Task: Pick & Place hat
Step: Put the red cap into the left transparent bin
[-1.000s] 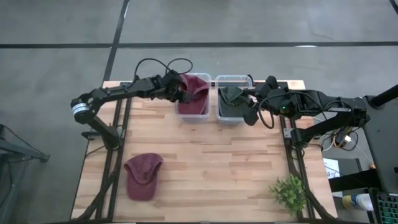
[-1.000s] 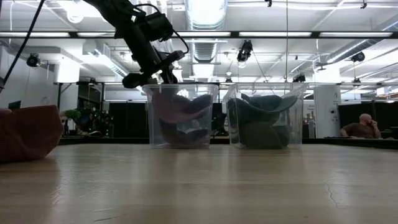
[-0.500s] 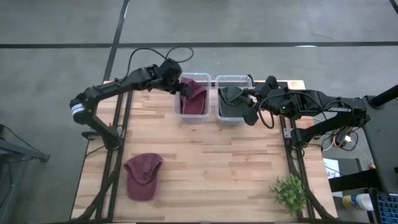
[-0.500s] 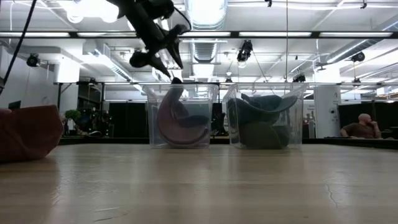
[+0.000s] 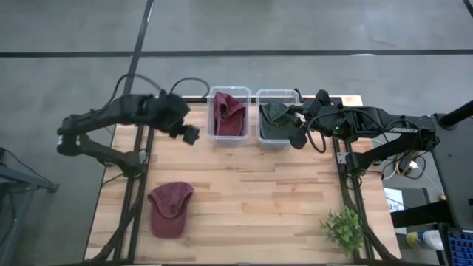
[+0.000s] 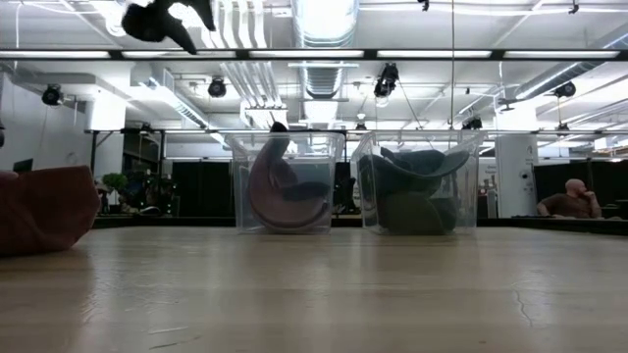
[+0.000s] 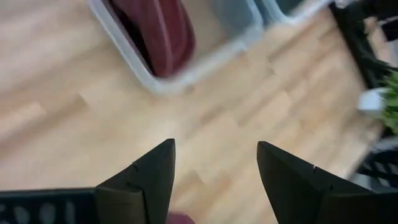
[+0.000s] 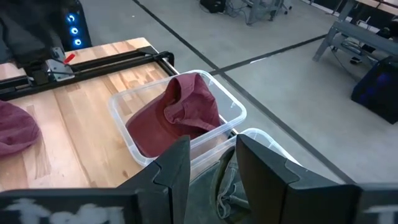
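Observation:
A maroon hat (image 5: 230,114) lies crumpled in the left clear bin (image 5: 216,138); in the low view the hat (image 6: 285,191) curves up along the bin's left wall. A second maroon hat (image 5: 170,209) rests crown up on the table's near left part. My left gripper (image 5: 189,135) hovers open, high above the bare table to the left of that bin (image 7: 216,162). My right gripper (image 5: 294,125) waits open over the right bin's right side (image 8: 212,165). That bin holds a dark green hat (image 5: 275,113).
The two clear bins (image 6: 412,181) stand side by side at the table's far edge. A small green plant (image 5: 344,227) sits at the near right corner. Bare wood (image 5: 259,199) lies between the bins and the near edge. A person (image 6: 569,201) sits far off in the room.
My left gripper let go of the maroon hat over the left bin, then rose and swung away toward the table's left and near side. The hat dropped into the bin and settled against its left wall. The right arm kept still.

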Tool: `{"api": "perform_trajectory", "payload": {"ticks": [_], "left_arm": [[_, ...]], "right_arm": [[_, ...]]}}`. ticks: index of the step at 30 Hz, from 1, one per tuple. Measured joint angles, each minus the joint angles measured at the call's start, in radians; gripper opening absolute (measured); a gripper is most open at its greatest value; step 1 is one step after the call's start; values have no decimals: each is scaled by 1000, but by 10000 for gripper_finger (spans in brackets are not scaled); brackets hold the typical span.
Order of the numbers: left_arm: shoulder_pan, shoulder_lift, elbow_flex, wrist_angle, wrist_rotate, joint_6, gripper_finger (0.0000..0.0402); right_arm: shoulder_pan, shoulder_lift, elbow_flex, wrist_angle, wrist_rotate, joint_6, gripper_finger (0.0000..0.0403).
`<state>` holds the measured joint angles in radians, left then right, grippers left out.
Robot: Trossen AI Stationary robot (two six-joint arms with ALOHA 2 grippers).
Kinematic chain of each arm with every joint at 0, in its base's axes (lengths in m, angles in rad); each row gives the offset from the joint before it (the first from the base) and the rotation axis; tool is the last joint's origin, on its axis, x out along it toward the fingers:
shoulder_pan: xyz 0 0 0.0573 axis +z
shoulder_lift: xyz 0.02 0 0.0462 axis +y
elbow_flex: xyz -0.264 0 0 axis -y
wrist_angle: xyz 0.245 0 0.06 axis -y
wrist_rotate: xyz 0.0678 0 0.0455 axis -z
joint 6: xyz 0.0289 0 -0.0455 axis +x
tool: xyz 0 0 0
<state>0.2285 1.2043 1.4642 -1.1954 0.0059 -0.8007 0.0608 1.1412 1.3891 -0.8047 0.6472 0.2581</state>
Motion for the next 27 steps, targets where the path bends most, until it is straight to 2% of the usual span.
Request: {"api": "perform_trajectory", "payload": {"ticks": [6,16,27], "left_arm": [[-209,-86,-95,-12,-50,-293,218],[-517,-98,-296,-104,-44,-804,218],[-779,-96,-469,-103,38,-1172,218]], "right_arm": [[0,0,0,0,0,-4,123],[0,0,0,0,0,-8,123],[0,0,0,-7,-2,-8,123]]}}
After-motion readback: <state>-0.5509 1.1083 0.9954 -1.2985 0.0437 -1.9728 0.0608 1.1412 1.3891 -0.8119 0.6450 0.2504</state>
